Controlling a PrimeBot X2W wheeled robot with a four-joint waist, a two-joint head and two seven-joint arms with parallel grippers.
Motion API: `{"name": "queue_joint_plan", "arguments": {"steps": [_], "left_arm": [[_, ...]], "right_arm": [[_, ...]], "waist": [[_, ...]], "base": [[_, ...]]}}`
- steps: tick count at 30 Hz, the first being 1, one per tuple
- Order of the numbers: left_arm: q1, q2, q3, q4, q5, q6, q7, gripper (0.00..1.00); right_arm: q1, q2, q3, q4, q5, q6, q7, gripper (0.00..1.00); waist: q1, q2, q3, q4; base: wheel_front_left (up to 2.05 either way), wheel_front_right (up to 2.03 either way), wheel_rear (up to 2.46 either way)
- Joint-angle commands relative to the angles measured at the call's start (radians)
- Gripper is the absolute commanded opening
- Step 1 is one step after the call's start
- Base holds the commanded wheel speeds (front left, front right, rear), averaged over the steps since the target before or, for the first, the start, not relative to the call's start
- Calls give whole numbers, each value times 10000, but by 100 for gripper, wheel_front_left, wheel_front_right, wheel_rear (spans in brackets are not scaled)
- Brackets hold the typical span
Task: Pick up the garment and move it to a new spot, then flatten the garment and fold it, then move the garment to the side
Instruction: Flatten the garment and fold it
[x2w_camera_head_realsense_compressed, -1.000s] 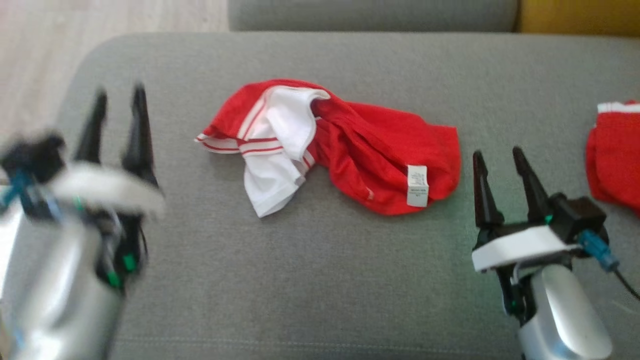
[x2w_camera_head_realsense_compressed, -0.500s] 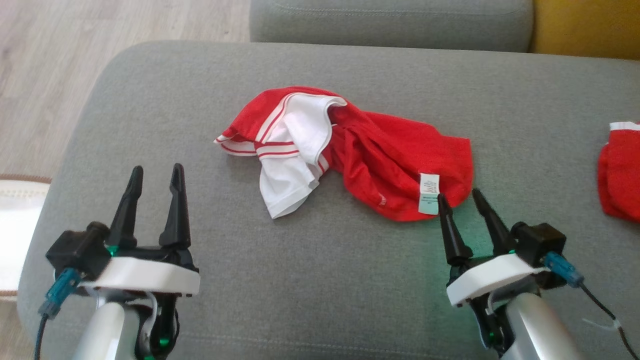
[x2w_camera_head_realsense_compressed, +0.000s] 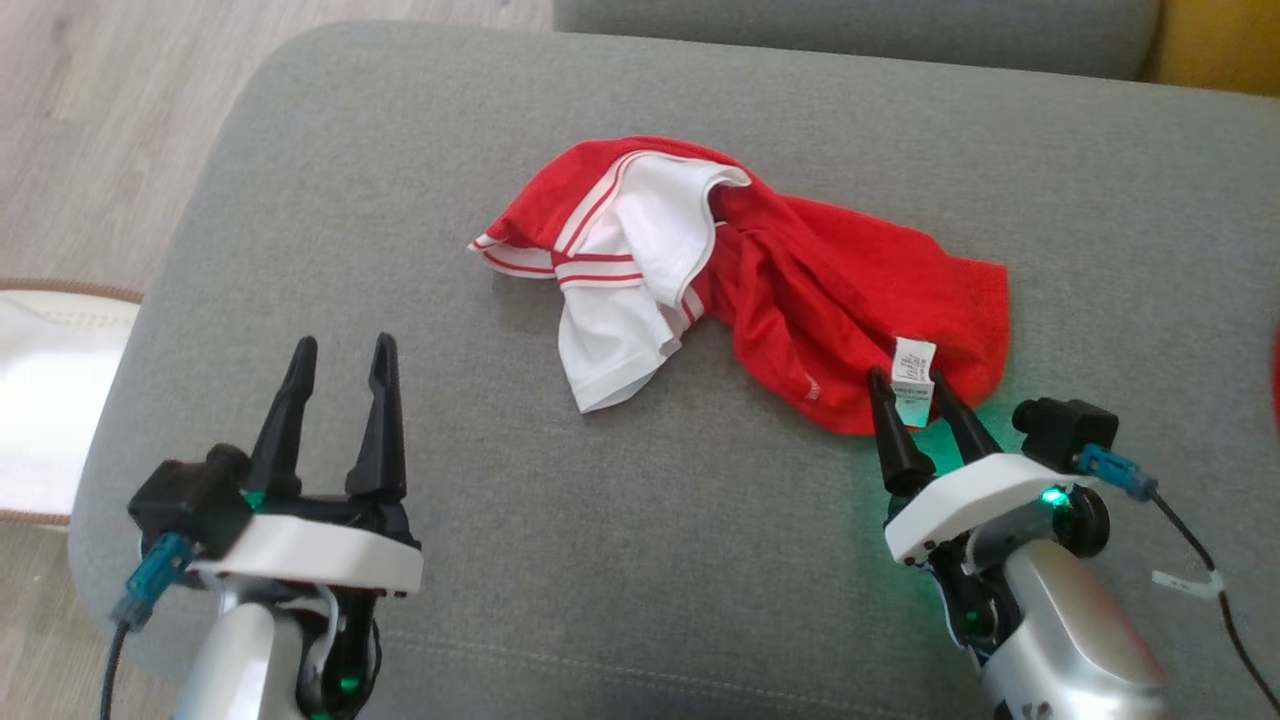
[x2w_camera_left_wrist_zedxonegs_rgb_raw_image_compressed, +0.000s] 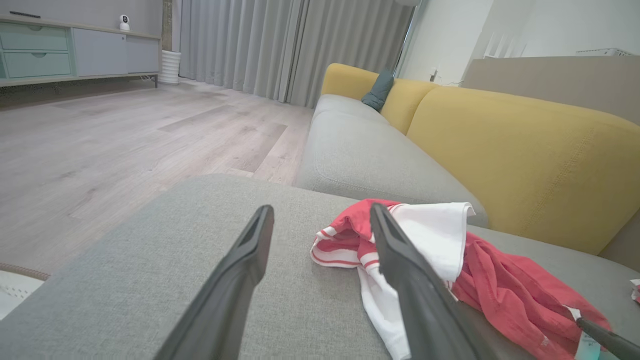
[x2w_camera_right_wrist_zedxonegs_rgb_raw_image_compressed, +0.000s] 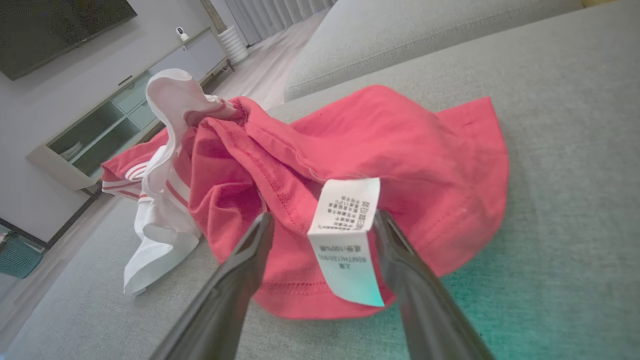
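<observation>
Looking down on the garment (x2w_camera_head_realsense_compressed: 800, 290), lying crumpled on the grey seat cushion (x2w_camera_head_realsense_compressed: 640, 560), just toward 12 o'clock from the middle of the head view. Showing white cloth with red stripes on its 9 o'clock side and plain red cloth bunching toward 3 o'clock. Carrying a white care label (x2w_camera_right_wrist_zedxonegs_rgb_raw_image_compressed: 345, 240) at its 5 o'clock edge (print too small to read). Holding the right gripper (x2w_camera_head_realsense_compressed: 908, 392) at 4 o'clock in the head view, pointing toward 12 o'clock with fingers spread, straddling that label over the red hem and not clamping it; leaving it unclear whether the fingertips are touching the cloth. Casting a green glow from that wrist onto the cushion beside the hem. Holding the left gripper (x2w_camera_head_realsense_compressed: 345, 345) at 8 o'clock, well apart from the garment, fingers likewise spread over bare cushion. Taking in, from the left wrist view, a yellow backrest (x2w_camera_left_wrist_zedxonegs_rgb_raw_image_compressed: 525, 150) rising at 2 o'clock behind the garment and a wooden floor (x2w_camera_left_wrist_zedxonegs_rgb_raw_image_compressed: 100, 150) stretching toward 10 o'clock.
</observation>
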Motion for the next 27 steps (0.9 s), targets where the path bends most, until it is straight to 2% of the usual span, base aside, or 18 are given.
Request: {"name": "queue_joint_plan", "arguments": {"steps": [1,8,9,10,11,12,20,27], "left_arm": [[-523,53,435,-248,109,-66,-56,100],[-577,-127,607,-112,293,-247,-57,100],[-582,-147,624,-91,316,-266,-57,100],[-589,-165,643,-73,337,-283,-57,100],[-598,-182,663,-61,357,-298,-57,100],[-609,-198,682,-49,375,-311,-57,100],[-557,-288,801,95,488,-386,-57,100],[-393,-331,907,134,496,-418,-57,100]], "right_arm": [[-368,-6,250,-177,63,-9,11,100],[-741,-6,373,408,441,-9,-26,100],[-779,-6,417,449,516,-9,-43,94],[-818,-6,459,494,563,-9,-62,45],[-858,-6,503,535,605,-9,-78,8],[-897,-6,545,570,648,-9,-94,0],[-1021,-6,620,548,598,-9,-452,0],[-881,-6,172,17,221,-9,-392,0]], "waist": [[0,0,25,43],[0,0,104,100],[0,0,113,93],[0,0,120,83],[0,0,130,72],[0,0,139,61],[0,0,-89,-96],[0,0,-422,-272]], "base": [[0,0,0],[0,0,0],[0,0,0],[0,0,0],[0,0,0],[0,0,0],[0,0,0],[0,0,0]]}}
